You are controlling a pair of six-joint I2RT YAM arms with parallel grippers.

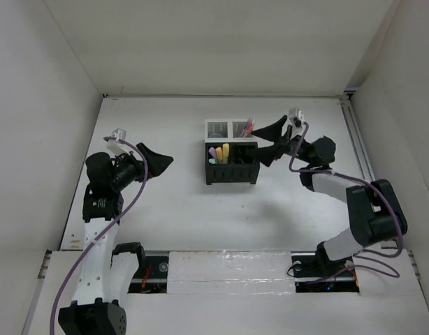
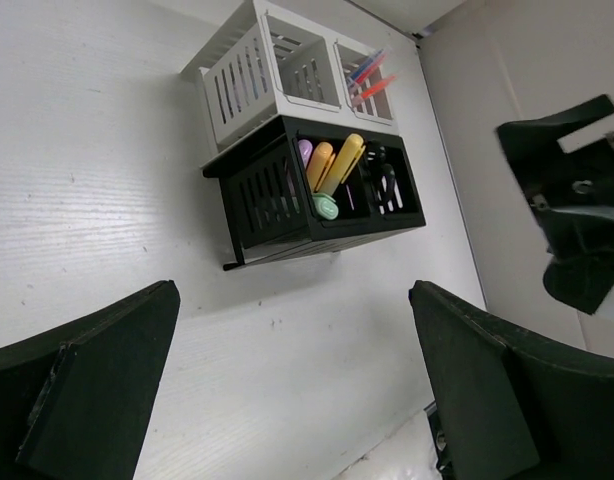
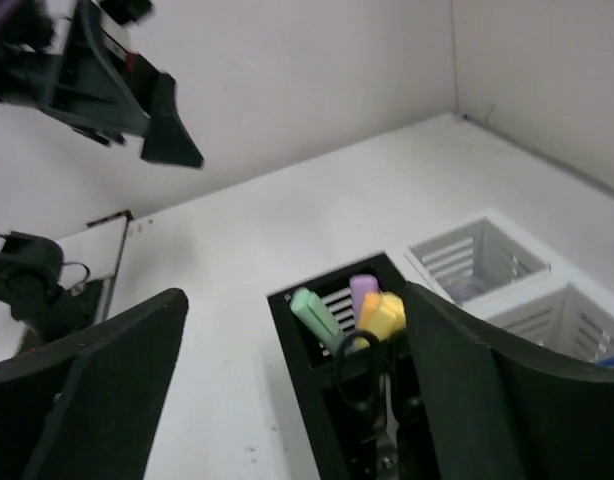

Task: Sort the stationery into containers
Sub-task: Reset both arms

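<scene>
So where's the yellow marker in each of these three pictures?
Top external: the yellow marker stands in the left black bin, centre of picture.
Left wrist: yellow marker upper middle, same bin.
Right wrist: yellow marker lower middle, just above the scissors.
Shared landmark: the white bins adjoining the black ones.

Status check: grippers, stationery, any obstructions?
Left gripper open, empty, off to the side. Right gripper open above scissors, standing in black bin. Markers, pens binned. No obstruction seen.
</scene>
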